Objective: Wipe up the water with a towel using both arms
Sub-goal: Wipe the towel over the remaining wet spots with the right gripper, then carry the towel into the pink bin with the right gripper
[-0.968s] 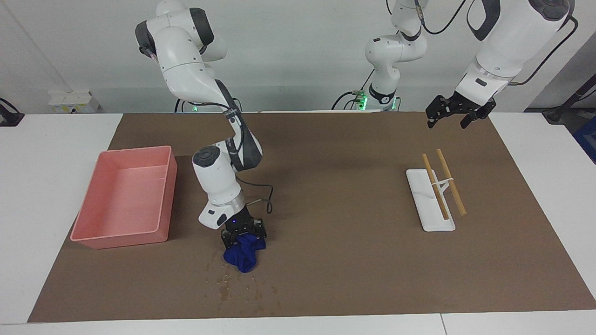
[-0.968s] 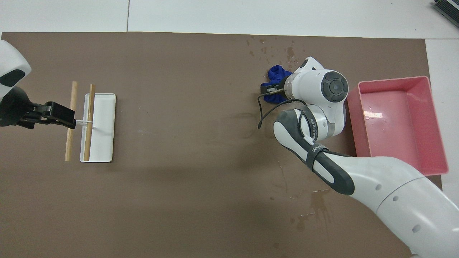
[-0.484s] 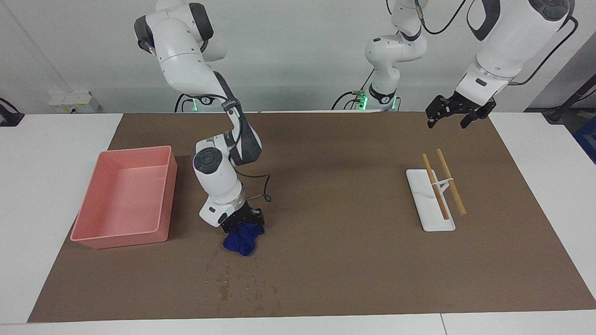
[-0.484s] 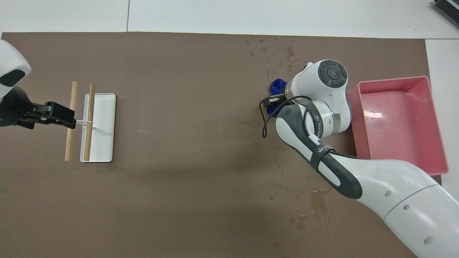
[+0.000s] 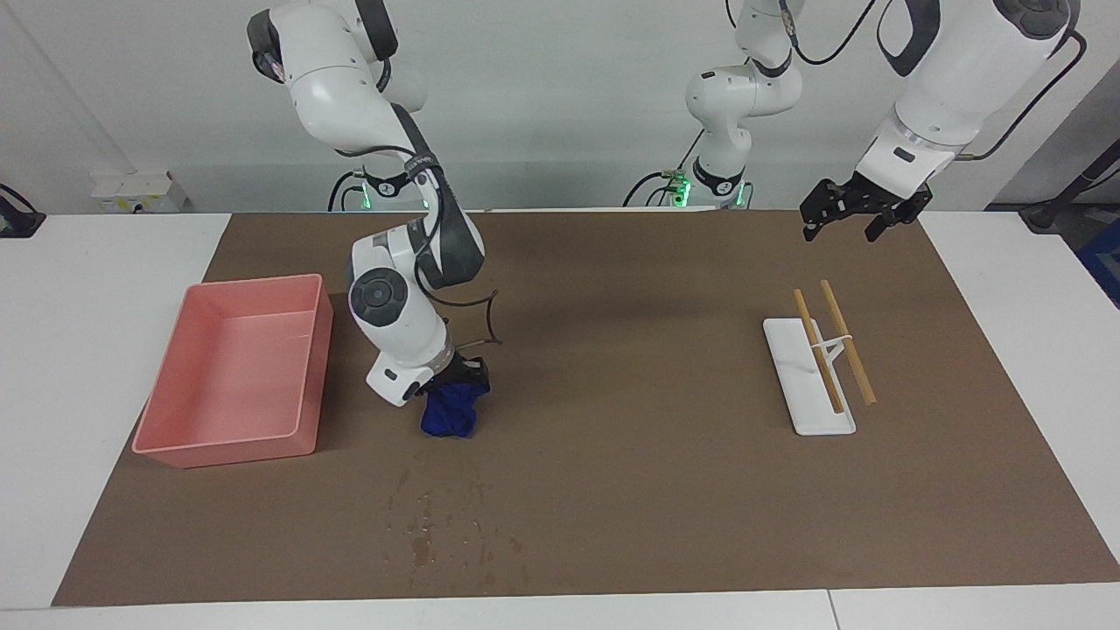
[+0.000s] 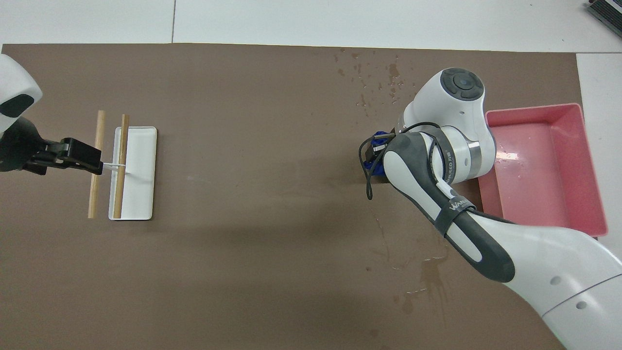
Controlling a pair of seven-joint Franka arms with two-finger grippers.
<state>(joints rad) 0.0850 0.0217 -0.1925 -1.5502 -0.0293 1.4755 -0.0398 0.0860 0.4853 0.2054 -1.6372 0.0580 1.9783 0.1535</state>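
The right gripper point(image 5: 455, 385) is clamped on the small royal-blue wrinkly cloth towel point(image 5: 448, 415), which hangs bunched from it with its lower end at the brown table mat point(image 5: 630, 490), beside the pink plastic tray point(image 5: 166, 437) and nearer to the robots than the scatter of dark water spots point(image 5: 437, 529) by the mat's edge. Those spots look wet and unwiped from here, and in the overhead view a second wet smear point(image 6: 430, 282) sits close to the robots, so I'd say most of the wiping is left. The left gripper point(image 5: 853, 223) waits in the air, claw spread wide and holding nothing, over the mat near the white rectangular stand point(image 5: 787, 350) with two wooden sticks point(image 5: 844, 341). Both arms are not yet sharing the job
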